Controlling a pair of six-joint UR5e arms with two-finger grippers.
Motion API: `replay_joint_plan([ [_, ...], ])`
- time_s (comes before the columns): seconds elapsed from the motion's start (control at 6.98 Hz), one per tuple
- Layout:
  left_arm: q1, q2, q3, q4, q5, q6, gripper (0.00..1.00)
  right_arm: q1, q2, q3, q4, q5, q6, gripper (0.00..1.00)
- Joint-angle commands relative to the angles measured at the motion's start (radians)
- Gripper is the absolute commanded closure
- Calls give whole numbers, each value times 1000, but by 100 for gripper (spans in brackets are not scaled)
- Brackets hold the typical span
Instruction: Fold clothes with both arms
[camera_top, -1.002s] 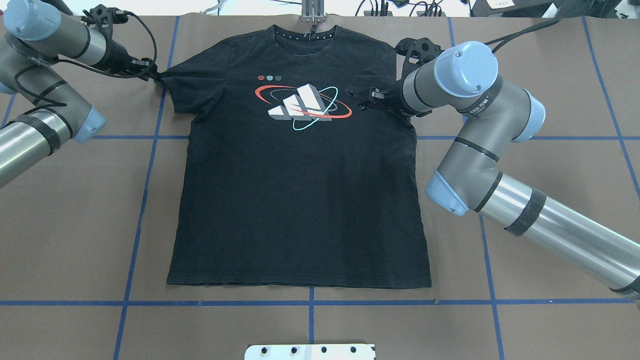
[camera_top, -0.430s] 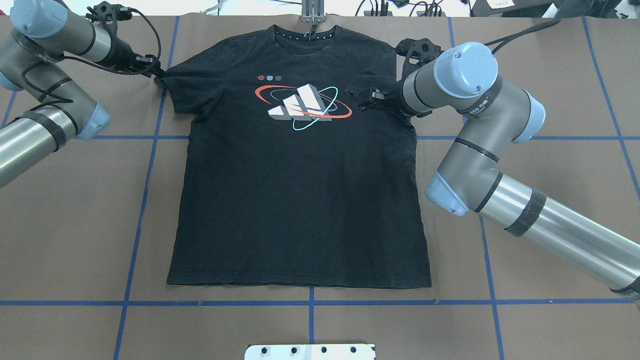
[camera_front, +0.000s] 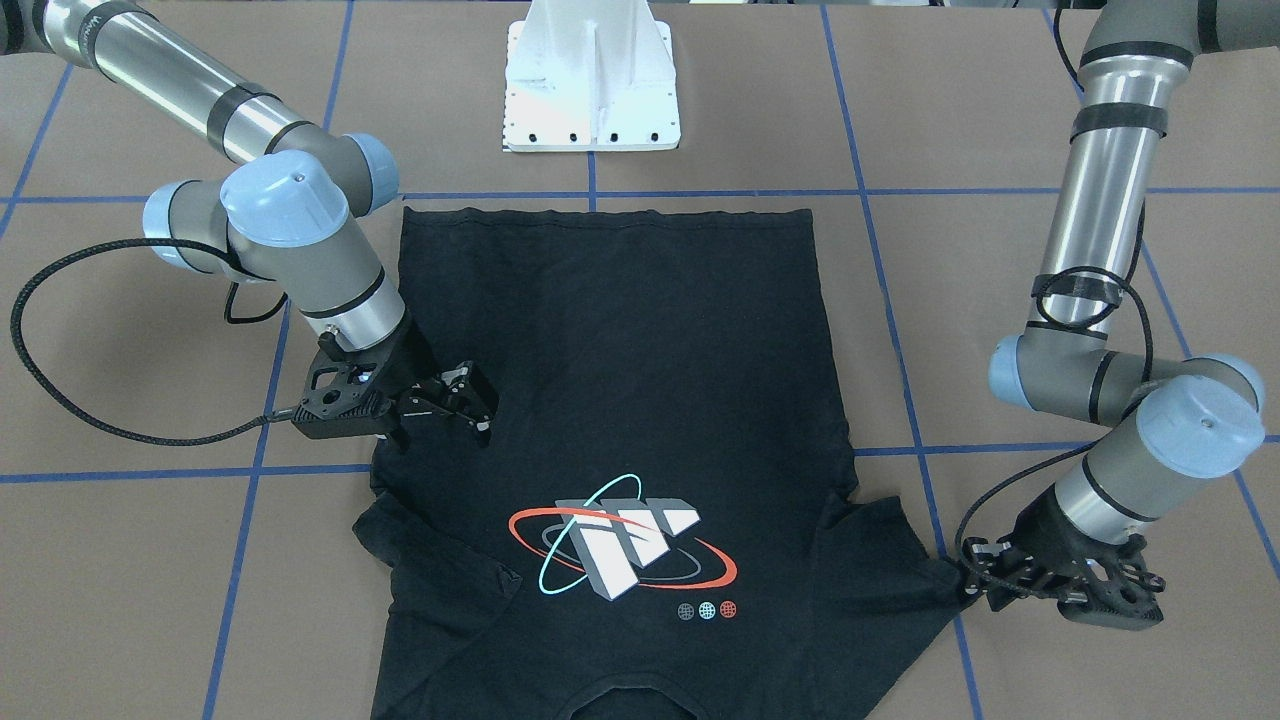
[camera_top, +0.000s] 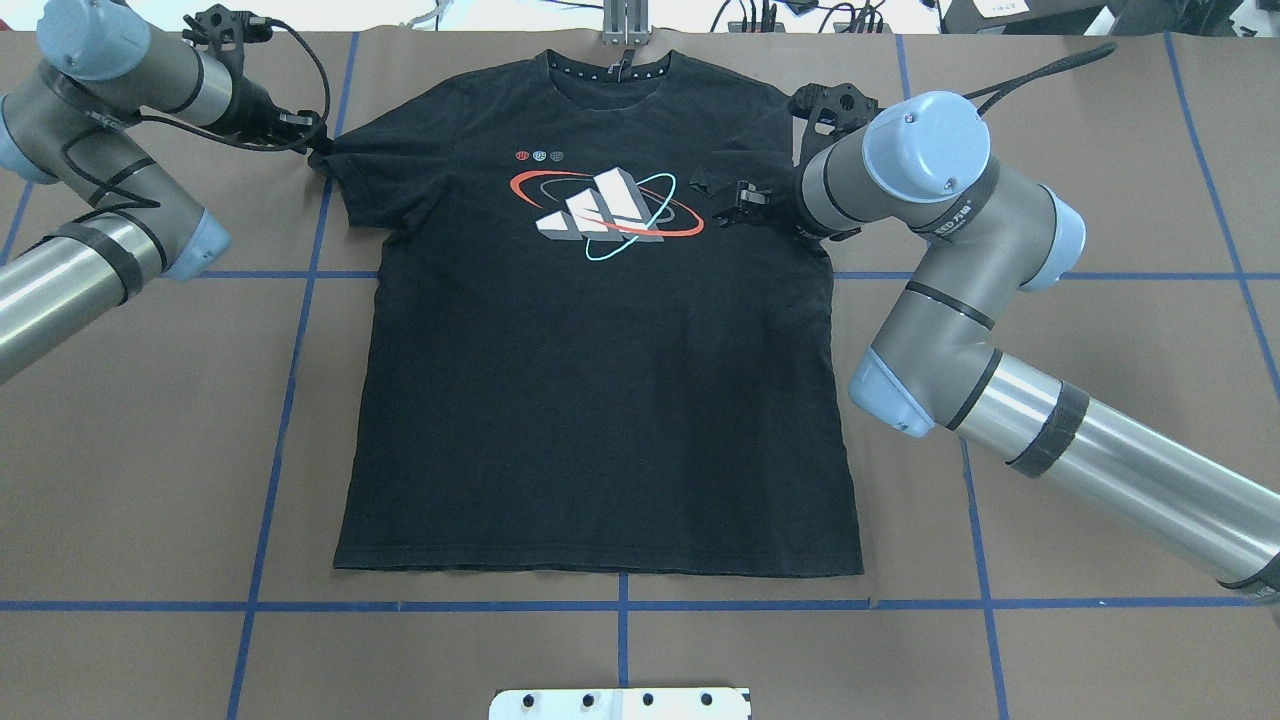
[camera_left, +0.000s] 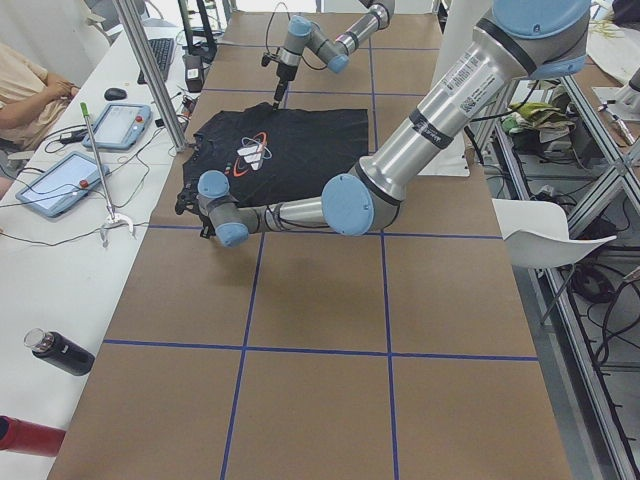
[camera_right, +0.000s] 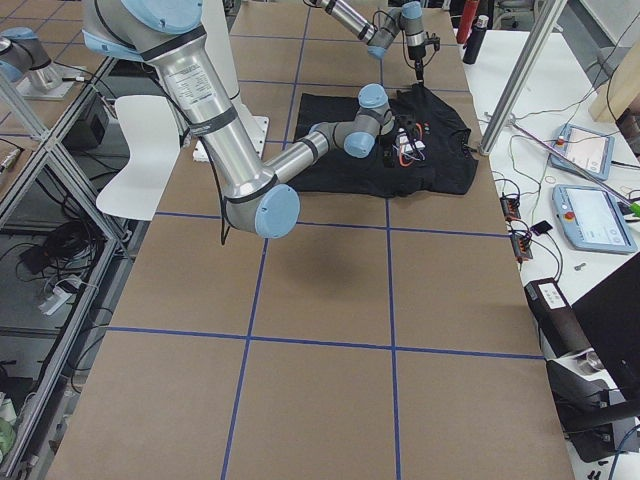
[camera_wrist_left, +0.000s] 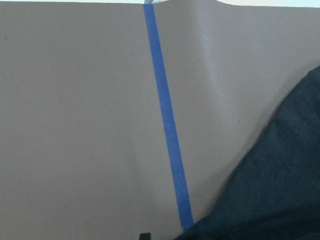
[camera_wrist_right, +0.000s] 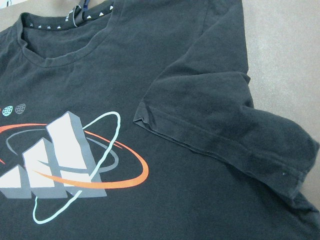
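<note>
The black T-shirt (camera_top: 600, 400) lies flat on the brown table with its orbit logo (camera_top: 605, 213) facing up. The sleeve on my right side (camera_top: 740, 165) is folded inward onto the chest; it also shows in the right wrist view (camera_wrist_right: 225, 130). My right gripper (camera_top: 728, 200) hovers just above that folded sleeve, open and empty; it also shows in the front view (camera_front: 478, 405). My left gripper (camera_top: 312, 150) is partly open at the tip of the other sleeve, which is drawn into a point toward the gripper in the front view (camera_front: 968, 582). The left wrist view shows only shirt cloth (camera_wrist_left: 280, 190) and table.
The white pedestal base (camera_front: 592, 85) stands at the near edge behind the hem. Blue tape lines (camera_top: 290, 400) cross the table. A metal clamp (camera_top: 625, 25) sits beyond the collar. Tablets (camera_left: 60, 185) and a bottle (camera_left: 60, 352) lie on the side bench.
My left arm has swung a little to the right and toward the far edge, staying at the sleeve tip. My right arm has shifted slightly; the folded sleeve stays put.
</note>
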Motion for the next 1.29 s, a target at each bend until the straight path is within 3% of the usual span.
replay_joint_plan([
  [0.0,6,3,2,0,1,0,56,-1,3,1,1,1,1,0],
  [0.29,6,4,2,0,10,0,61,-1,3,1,1,1,1,0],
  [0.43,6,4,2,0,12,0,100,1,3,3,1,1,0,0],
  [0.86,-1,4,-23,3,0,-9,100,4,0,7,0,4,0,0],
  [1.0,-14,6,-65,8,-28,-33,100,4,-2,9,0,4,1,0],
  [1.15,-15,44,-177,35,-57,-97,100,4,-3,10,0,4,1,0],
])
